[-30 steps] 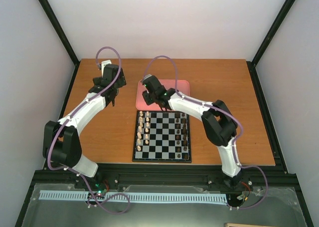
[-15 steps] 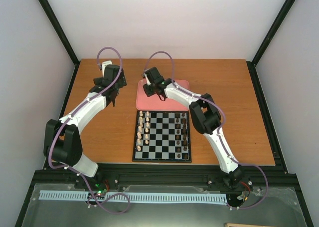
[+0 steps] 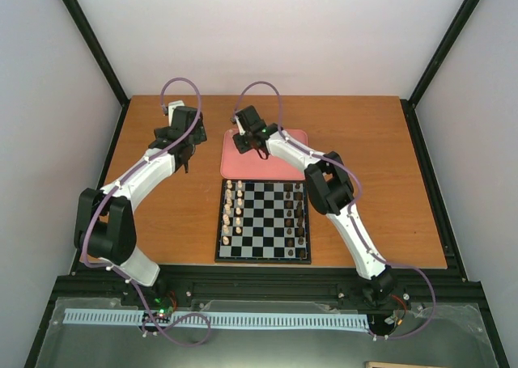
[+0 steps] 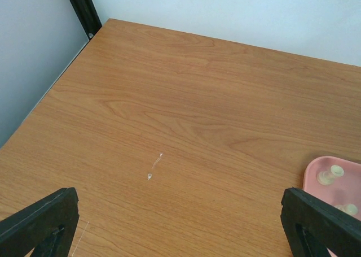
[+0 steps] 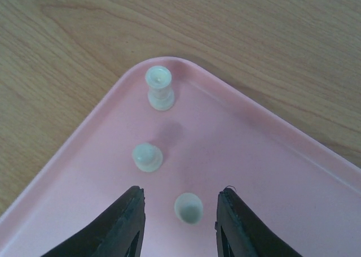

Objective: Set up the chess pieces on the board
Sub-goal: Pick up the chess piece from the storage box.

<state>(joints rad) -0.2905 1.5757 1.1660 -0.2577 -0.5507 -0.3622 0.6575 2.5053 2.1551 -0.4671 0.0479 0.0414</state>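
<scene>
The board (image 3: 263,222) lies at the table's middle, with cream chess pieces (image 3: 235,210) in its two left columns and dark pieces (image 3: 296,214) on its right. Three more cream pieces stand in the corner of the pink tray (image 5: 271,172): a rook-like one (image 5: 159,87), one below it (image 5: 147,156) and a round-topped one (image 5: 188,207). My right gripper (image 5: 180,192) hangs open over that corner. The round-topped piece sits between its fingers, clear of both. My left gripper (image 4: 180,212) is wide open above bare wood, left of the tray (image 4: 350,183).
The pink tray (image 3: 283,162) sits just beyond the board. The left arm (image 3: 146,174) reaches along the table's left side. Black frame posts (image 4: 84,8) and white walls close in the wooden table (image 3: 372,166).
My right gripper has moved from the tray's near side up to its far left corner, the elbow folding closer to the board. The left arm has hardly moved.
</scene>
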